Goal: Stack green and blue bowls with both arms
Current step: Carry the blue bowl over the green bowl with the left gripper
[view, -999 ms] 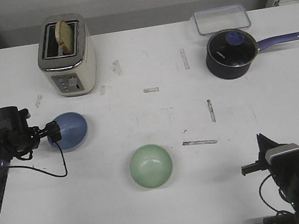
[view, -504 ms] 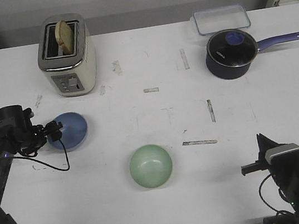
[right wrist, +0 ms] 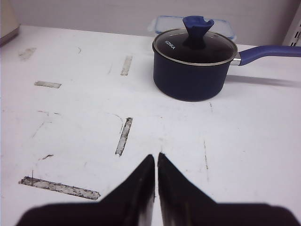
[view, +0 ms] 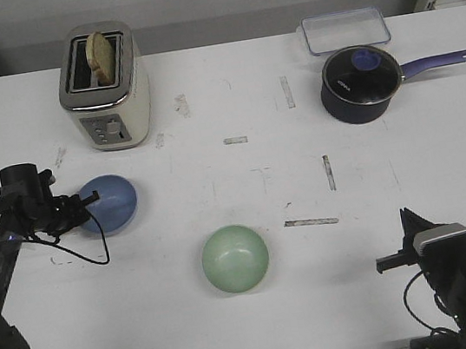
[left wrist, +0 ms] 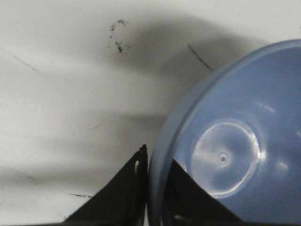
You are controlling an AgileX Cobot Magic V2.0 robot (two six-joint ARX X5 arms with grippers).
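The left arm (view: 12, 221) reaches across the table's nine o'clock side, its gripper (left wrist: 156, 186) pinching the blue bowl's (view: 108, 204) rim, one finger (left wrist: 188, 197) inside and one outside. The right gripper (right wrist: 155, 181) hangs at five o'clock, tips pressed together on nothing, pointing toward the saucepan (right wrist: 195, 65). The green bowl (view: 235, 258) sits at six o'clock, well apart from both.

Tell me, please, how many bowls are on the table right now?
2. The blue bowl sits at the table's left side, its rim between the left gripper fingers. The green bowl sits alone near the front centre. None appears hidden.
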